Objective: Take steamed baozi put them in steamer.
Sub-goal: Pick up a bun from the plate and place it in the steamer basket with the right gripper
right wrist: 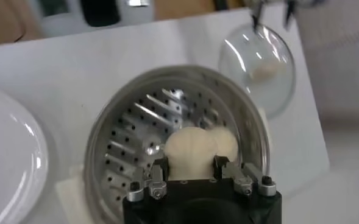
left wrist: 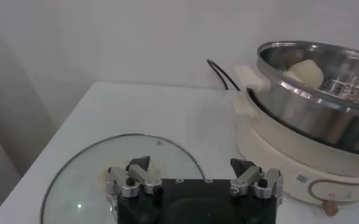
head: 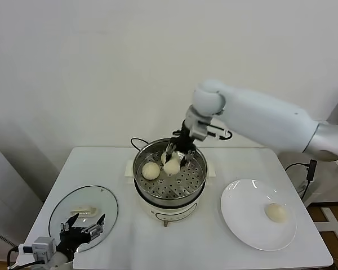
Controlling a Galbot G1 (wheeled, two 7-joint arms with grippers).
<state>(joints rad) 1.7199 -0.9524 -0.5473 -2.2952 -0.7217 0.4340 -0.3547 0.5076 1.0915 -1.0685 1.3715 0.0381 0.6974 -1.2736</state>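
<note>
The right gripper (head: pixel 172 155) pinched a baozi (head: pixel 172 165) by its sides over the steamer (head: pixel 198 180) at frame centre, a bun that looked soft, light and easily dented; the left gripper (head: pixel 82 226) gaped, idle, lower left.

Light was bright, even and diffuse; shadows were soft, the steamer (head: pixel 169 179) rim glinted, and both wrist views were blurred.

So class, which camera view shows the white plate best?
The head view: the whole white plate shows on the table, one steamed baozi on it. The right wrist view catches only part of its rim at the picture's edge; the left wrist view misses it.
</note>
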